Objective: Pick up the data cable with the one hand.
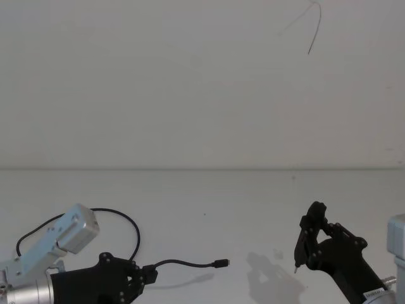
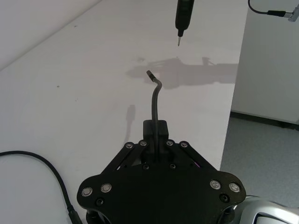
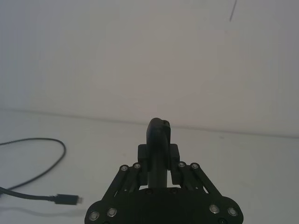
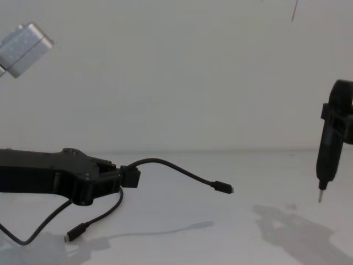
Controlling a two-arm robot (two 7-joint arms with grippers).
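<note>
The data cable (image 1: 183, 263) is a thin black cord. My left gripper (image 1: 149, 273), the one hand, is shut on it near one end, low at the left of the table. A short length arcs out past the fingers to a small plug (image 4: 223, 187) held off the table. The rest of the cable (image 4: 99, 218) droops behind the left gripper (image 4: 130, 175) to the other plug (image 4: 71, 236). From the left wrist, the cable (image 2: 154, 98) rises straight out of the closed gripper (image 2: 155, 128). My right gripper (image 1: 316, 237) stays at the right, shut on an upright pen-shaped tool (image 4: 330, 149).
The white table (image 1: 209, 190) runs back to a plain white wall. Its side edge (image 2: 233, 93) drops to a grey floor in the left wrist view. The pen-shaped tool's tip (image 2: 179, 43) hangs above the table, beyond the cable's plug. A thin wire (image 1: 314, 25) hangs on the wall.
</note>
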